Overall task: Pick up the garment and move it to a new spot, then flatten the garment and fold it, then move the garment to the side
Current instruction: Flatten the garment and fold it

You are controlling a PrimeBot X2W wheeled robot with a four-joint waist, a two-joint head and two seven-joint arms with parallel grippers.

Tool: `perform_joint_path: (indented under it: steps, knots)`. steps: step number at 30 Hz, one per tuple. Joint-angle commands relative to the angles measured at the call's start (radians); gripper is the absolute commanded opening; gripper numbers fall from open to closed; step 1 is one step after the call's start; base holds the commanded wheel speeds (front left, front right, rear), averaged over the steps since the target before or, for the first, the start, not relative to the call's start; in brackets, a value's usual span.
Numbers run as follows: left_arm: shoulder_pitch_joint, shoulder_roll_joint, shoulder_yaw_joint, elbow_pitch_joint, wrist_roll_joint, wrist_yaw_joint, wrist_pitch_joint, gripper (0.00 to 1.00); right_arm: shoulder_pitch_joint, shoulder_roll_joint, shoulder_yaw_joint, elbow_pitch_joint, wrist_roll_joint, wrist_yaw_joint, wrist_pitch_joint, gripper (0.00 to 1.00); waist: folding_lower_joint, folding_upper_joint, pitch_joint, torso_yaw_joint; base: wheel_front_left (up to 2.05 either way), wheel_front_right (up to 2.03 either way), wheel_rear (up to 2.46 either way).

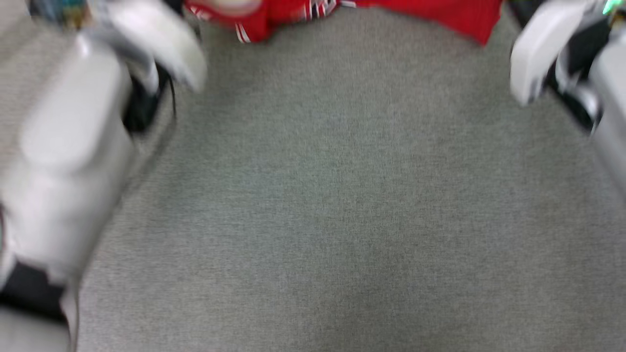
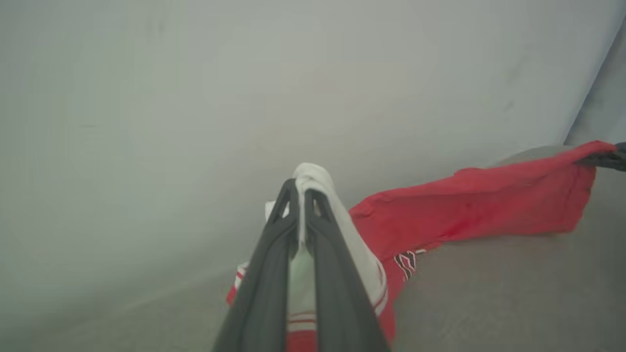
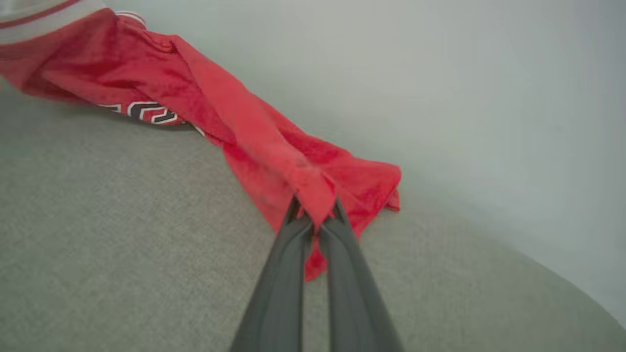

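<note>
Grey carpet (image 1: 342, 195) spreads below; the garment (image 1: 440, 14) stretches at 12 o'clock, its white sleeve (image 2: 315, 178) clamped in the left hand (image 2: 301, 195), a red corner (image 3: 318, 188) clamped in the right hand (image 3: 315, 211).

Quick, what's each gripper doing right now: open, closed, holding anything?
Left gripper: shut on the garment, pinching its white sleeve.
Right gripper: shut on the garment's red fabric.

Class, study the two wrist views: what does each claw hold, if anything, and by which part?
Both hold the garment. The left claw is shut on its white sleeve; the right claw pinches a red edge at the opposite end.
</note>
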Motion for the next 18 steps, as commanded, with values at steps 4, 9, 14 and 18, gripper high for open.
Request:
perform_joint_path:
  steps: [4,9,14,18]
  knots:
    - [0.247,0.040,0.008,-0.151,0.036,0.035,-0.006,0.00,0.152,-0.069,0.057,-0.061,0.058,-0.001,-0.024,0.00,0.0000,0.0000,-0.105,0.020,0.00,0.00,0.00]
    - [0.431,0.078,-0.012,-0.261,0.033,0.072,-0.006,0.00,0.279,-0.135,0.102,-0.131,0.100,-0.001,-0.034,0.00,0.0000,0.0000,-0.173,0.029,0.00,0.00,0.00]
    - [0.650,0.129,-0.034,-0.390,-0.005,0.131,0.034,0.00,0.424,-0.204,0.118,-0.211,0.145,-0.001,-0.021,0.00,0.0000,0.0000,-0.250,0.022,0.00,0.00,0.00]
    - [0.816,0.168,-0.040,-0.482,-0.052,0.186,0.061,0.00,0.550,-0.244,0.122,-0.265,0.165,-0.001,-0.002,0.00,0.0000,0.0000,-0.321,0.015,0.00,0.00,0.00]
